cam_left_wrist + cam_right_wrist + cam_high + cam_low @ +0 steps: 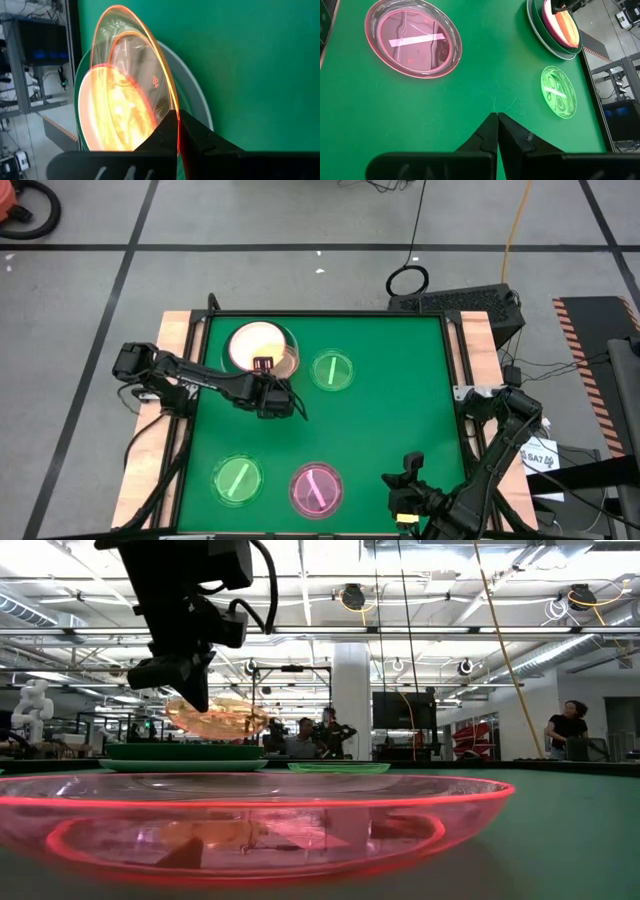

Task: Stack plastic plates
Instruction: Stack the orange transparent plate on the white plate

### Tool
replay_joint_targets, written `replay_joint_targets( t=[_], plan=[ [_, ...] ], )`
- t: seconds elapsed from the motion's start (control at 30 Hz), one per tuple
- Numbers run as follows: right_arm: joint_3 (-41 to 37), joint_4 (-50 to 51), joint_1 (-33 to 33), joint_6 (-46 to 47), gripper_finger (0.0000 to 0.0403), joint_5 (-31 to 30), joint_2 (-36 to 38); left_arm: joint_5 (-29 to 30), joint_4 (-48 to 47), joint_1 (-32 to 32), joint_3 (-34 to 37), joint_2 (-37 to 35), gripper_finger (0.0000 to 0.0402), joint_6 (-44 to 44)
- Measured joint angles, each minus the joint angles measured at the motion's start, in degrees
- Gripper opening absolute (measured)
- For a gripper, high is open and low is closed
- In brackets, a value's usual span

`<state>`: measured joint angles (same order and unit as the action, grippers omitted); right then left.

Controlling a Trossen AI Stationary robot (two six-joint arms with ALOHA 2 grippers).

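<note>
My left gripper [264, 366] hangs over the near edge of a stack of large plates [288, 340] at the table's far left, and it is shut on a see-through amber plate [130, 75]. The stack [536, 20] shows a dark-green rim and a pale one, with hot pink on top. Lying flat on the table are a small see-through green plate [332, 370] right of the stack, another green plate [238, 478] and a see-through pink plate [316, 488] near the near edge. My right gripper [496, 116] is shut on nothing at the near right. My left gripper pinches the amber plate's rim [172, 102] between its two fingers, on the plate's near side, coming from above and slanting down. In the low view the plate [215, 718] is lifted clear of the stack [185, 753], slightly tilted, and it reaches out from the fingers over the stack.
Bare green mat [400, 410] lies across the table's middle and right. Wooden side rails [172, 330] border the mat. Cables and a bulky black box lie on the floor beyond the far edge. People stand in the room far behind the table.
</note>
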<state>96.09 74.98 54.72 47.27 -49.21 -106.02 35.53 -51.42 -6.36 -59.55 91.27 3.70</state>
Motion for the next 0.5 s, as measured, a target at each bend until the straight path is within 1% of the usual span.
replay_joint_targets(
  t=[0.2, 0.27, 0.33, 0.5],
  plan=[
    [0.0, 0.0, 0.1, 0.0, 0.0004, 0.0, 0.0, 0.1, -1.1, 1.3, 0.0, -0.8, 0.0005, 0.9],
    [0.0, 0.0, 0.1, 0.0, 0.0004, 0.0, 0.0, 0.2, -2.7, 1.8, 0.0, -0.6, 0.0005, 1.8],
    [0.0, 0.0, 0.1, 0.0, 0.0004, 0.0, 0.0, 0.6, -4.7, 3.0, 0.0, -0.7, 0.0005, 3.3],
    [0.0, -0.2, 0.1, 0.0, 0.0004, 0.0, 0.0, -0.4, -4.5, 6.8, 2.7, -0.7, 0.0005, 4.8]
  ],
)
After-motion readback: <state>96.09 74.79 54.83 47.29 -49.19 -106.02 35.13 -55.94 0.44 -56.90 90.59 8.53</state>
